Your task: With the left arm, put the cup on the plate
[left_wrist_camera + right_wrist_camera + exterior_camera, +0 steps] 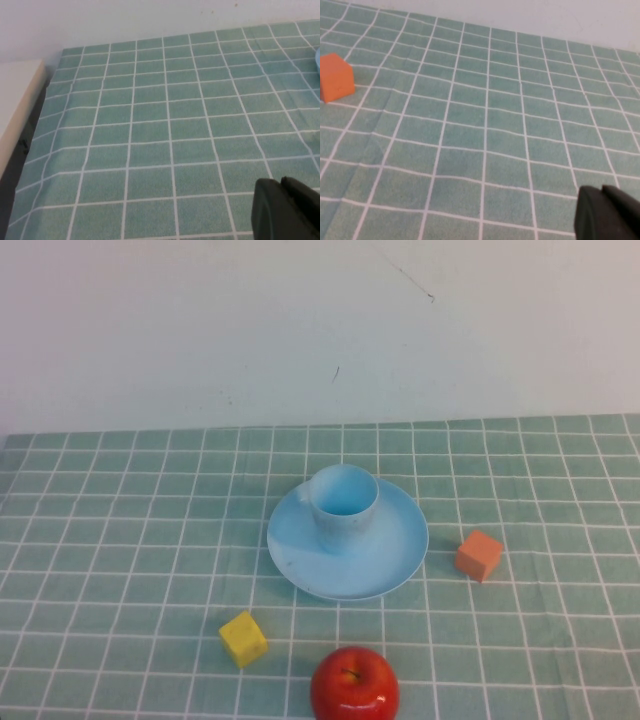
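- Already, the cup (pixel 343 506) stands upright on the plate (pixel 395 558), toward the plate's far-left part, its open mouth up.
- The plate rests on the counter (pixel 120 540), which is covered by a green cloth with a white grid, roughly at the middle of the high view.
- Neither arm shows in the high view, so both tools are well apart from the cup and plate.
- The left tool (pixel 287 210) appears only as a dark tip at the corner of its own wrist view, above bare green cloth; a sliver of pale blue (pixel 317 59) shows at that picture's edge, too little to tell what it is. This tool is clenched on nothing.
- The right tool (pixel 610 212) likewise shows only a dark tip in its wrist view, over bare cloth, with the orange cube (pixel 335 77) well apart from it. It is clenched on nothing too.
- In the high view the orange cube (pixel 479 555) sits just right of the plate; a yellow cube (pixel 243 638) and a red apple (pixel 354 685) lie nearer the robot.
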`<action>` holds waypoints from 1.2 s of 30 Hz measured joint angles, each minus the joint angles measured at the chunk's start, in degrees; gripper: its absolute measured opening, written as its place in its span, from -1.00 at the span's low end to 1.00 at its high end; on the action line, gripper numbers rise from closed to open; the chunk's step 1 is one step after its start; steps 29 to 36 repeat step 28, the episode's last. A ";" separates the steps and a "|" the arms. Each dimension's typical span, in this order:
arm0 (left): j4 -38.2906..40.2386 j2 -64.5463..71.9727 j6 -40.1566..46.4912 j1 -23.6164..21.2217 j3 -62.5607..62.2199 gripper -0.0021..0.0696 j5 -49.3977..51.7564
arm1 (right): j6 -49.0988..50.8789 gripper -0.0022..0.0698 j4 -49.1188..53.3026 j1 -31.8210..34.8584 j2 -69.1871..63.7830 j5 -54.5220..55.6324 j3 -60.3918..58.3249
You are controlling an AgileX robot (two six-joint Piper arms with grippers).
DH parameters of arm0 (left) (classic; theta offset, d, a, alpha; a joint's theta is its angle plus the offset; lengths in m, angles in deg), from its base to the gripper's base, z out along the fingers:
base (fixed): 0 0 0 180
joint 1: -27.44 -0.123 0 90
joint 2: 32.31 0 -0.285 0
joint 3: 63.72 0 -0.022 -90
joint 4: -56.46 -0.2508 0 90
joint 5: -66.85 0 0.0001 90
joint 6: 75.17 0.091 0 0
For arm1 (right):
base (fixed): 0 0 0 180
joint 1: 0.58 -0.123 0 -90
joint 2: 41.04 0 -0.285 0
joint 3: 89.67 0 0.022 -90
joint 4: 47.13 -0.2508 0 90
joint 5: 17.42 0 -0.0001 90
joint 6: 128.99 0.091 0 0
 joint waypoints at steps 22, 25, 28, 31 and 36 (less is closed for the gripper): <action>-3.58 0.00 -4.51 0.00 -0.09 -0.95 0.05 | 0.00 -0.95 0.00 0.00 0.00 0.00 0.00; -3.68 0.00 -4.51 0.00 -0.09 -0.95 0.05 | 0.00 -0.95 0.00 0.00 0.00 0.00 0.00; -3.81 0.00 -4.65 0.00 -0.09 -0.95 0.05 | 0.00 -0.95 0.00 0.00 0.00 0.00 0.00; -3.81 0.00 -4.65 0.00 -0.09 -0.95 0.05 | 0.00 -0.95 0.00 0.00 0.00 0.00 0.00; -3.81 0.00 -4.65 0.00 -0.09 -0.95 0.05 | 0.00 -0.95 0.00 0.00 0.00 0.00 0.00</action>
